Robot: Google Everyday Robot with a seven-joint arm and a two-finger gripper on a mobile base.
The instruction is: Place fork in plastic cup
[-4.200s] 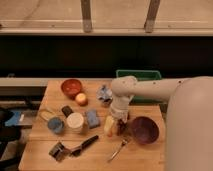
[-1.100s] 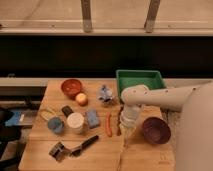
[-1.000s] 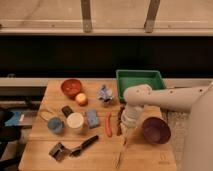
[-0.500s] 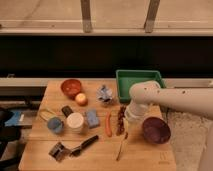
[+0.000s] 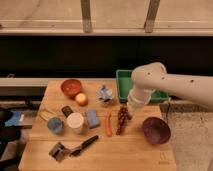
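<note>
White arm [image 5: 175,87] enters from 3 o'clock; its gripper [image 5: 131,108] hangs well above dark grapes [image 5: 121,120] on the wooden table [image 5: 140,156], grip impossible to tell. Blue plastic cup [image 5: 55,125] stands toward 8 o'clock, beside a cream cup [image 5: 75,122]; fork not discernible

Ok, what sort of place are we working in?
Probably a robot-lab tabletop staged as a kitchen: wooden table, green plastic bin, small blue cup. The gripper hangs near the dark grapes.

White arm [image 5: 176,86] from the right — gripper [image 5: 130,110] raised, pointed downward
</note>
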